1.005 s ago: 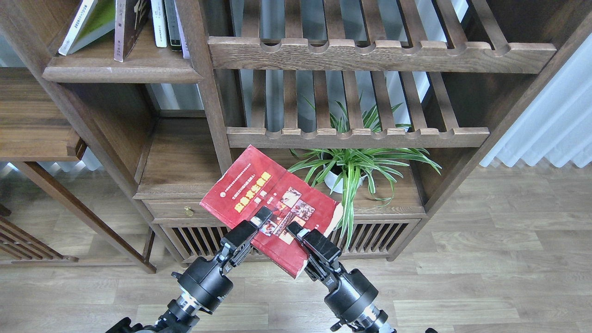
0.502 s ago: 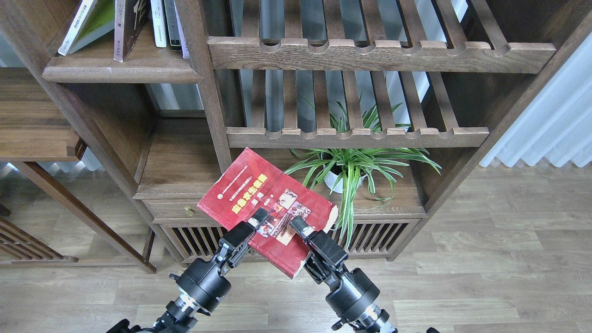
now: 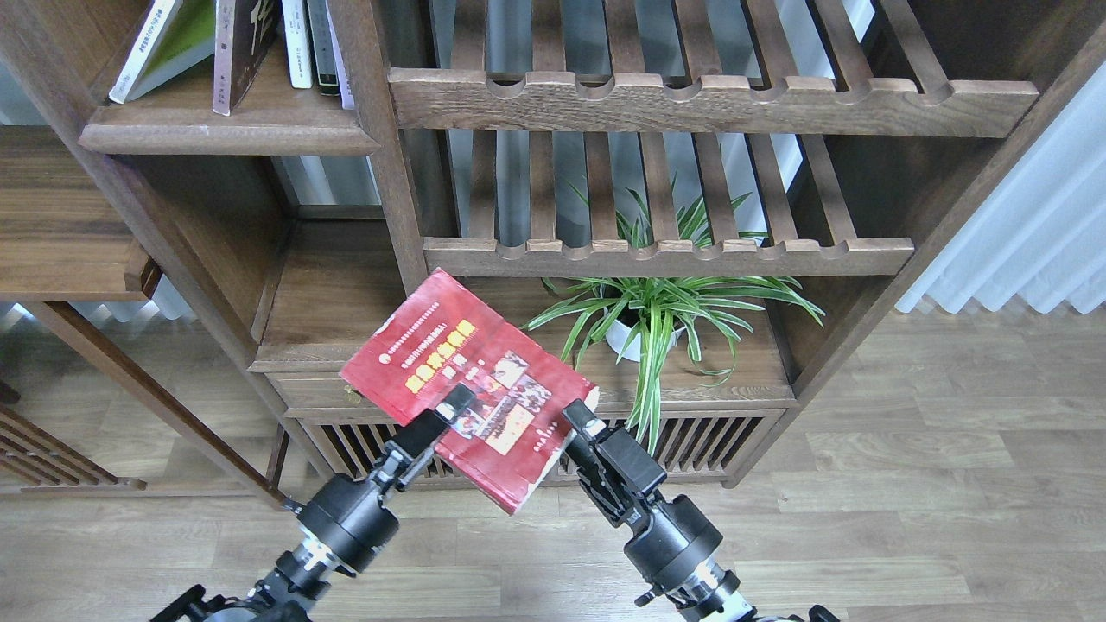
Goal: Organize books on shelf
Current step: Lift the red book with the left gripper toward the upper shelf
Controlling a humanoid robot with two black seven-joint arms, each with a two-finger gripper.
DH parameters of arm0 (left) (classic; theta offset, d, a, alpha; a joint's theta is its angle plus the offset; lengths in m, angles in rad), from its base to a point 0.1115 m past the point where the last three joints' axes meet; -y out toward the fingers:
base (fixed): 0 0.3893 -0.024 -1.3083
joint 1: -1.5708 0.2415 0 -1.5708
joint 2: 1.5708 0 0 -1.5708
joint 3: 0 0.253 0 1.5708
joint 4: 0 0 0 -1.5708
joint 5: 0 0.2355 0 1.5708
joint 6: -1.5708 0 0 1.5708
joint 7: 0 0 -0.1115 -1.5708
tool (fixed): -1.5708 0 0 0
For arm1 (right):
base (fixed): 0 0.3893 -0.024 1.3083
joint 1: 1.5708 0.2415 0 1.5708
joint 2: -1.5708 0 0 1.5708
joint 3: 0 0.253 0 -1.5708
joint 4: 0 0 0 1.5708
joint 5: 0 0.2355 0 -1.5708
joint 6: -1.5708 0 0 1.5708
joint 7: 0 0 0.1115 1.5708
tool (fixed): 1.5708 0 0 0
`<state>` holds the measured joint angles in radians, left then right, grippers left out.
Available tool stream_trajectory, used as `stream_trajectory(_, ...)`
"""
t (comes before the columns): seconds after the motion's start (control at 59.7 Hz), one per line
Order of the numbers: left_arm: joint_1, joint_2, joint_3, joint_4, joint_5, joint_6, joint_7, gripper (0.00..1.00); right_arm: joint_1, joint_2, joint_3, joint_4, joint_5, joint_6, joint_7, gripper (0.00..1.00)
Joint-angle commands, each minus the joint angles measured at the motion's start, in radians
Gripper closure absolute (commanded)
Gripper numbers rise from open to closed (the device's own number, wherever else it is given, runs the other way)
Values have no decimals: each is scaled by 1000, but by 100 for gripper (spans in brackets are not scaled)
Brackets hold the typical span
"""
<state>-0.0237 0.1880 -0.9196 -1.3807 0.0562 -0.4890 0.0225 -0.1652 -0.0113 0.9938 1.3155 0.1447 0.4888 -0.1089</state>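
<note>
The head view shows me holding the red book (image 3: pixel 467 384) in the air in front of the big wooden bookcase. My left gripper (image 3: pixel 441 415) is pinched on the near edge of the cover, with one finger lying on top over the small photos. I judge that it carries the book, because nothing else is under it.

My right gripper (image 3: pixel 577 421) sits just at the right edge of the book, by the white pages. It is not squeezing the book but letting go of it, as its fingers are spread apart.

The book is tilted, with its far corner pointing up and away from me. I think I hold it flat like this so the cover faces me and the book does not flop.

The shelf (image 3: pixel 229 130) is up at the top left, well apart from the red book. On it stand the yellow-green and white book (image 3: pixel 164 43) and the dark maroon book (image 3: pixel 242 47), with a few thin books (image 3: pixel 313 43) beside them. They lean a bit, so there is room near them.

The red book is the last one not yet up there. To put it away I would need to lift it high and to the left and turn it upright. A potted plant (image 3: pixel 657 311) sits low behind the book, so I should keep clear of its leaves.
</note>
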Motion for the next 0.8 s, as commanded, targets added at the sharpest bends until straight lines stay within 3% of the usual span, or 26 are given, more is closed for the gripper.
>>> stream_trajectory(0.0,10,60,-22,0,28,0,8,94,24,1,2,-32,-1,0,0,21)
stream_trajectory(0.385,-10,194,-206,0,30,0,17,94,84,10,0,-104,-2,0,-2,19)
stream_trajectory(0.787,-202,287,-367,2,25,0,5,95,98,11,2,-136,-2,0,-2,19)
